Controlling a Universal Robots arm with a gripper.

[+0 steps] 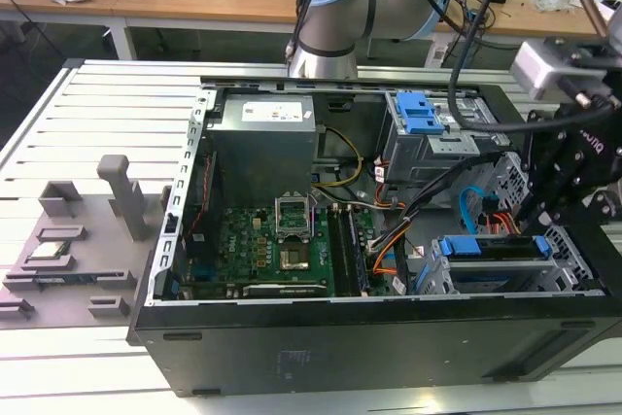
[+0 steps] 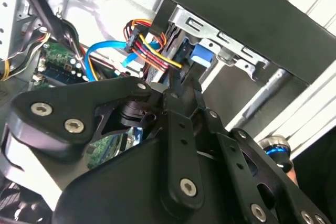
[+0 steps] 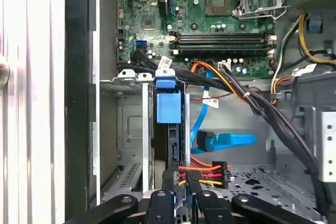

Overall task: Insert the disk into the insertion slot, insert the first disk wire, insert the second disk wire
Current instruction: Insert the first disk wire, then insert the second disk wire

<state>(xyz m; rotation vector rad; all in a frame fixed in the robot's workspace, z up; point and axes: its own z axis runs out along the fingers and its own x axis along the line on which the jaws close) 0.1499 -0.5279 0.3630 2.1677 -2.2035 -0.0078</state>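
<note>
Exterior view: the open computer case (image 1: 292, 357) lies on the slatted surface (image 1: 97, 104). The disk (image 1: 496, 247) stands on edge in the insertion slot (image 1: 442, 279), at the case's near corner on the exterior view's right. The gripper (image 1: 537, 225) hangs behind it and to the right.

Second wrist view: the gripper (image 2: 184, 80) has its fingers drawn in, tips just beside the disk (image 2: 202, 56) and the coloured wire bundle (image 2: 152, 51).

First wrist view: the gripper (image 3: 179, 179) is just off the near end of the disk (image 3: 169, 106), which sits inside the insertion slot (image 3: 131, 124). The coloured wire bundle (image 3: 205, 174) and the blue cable (image 3: 226, 141) lie just beside it on the case floor.
</note>
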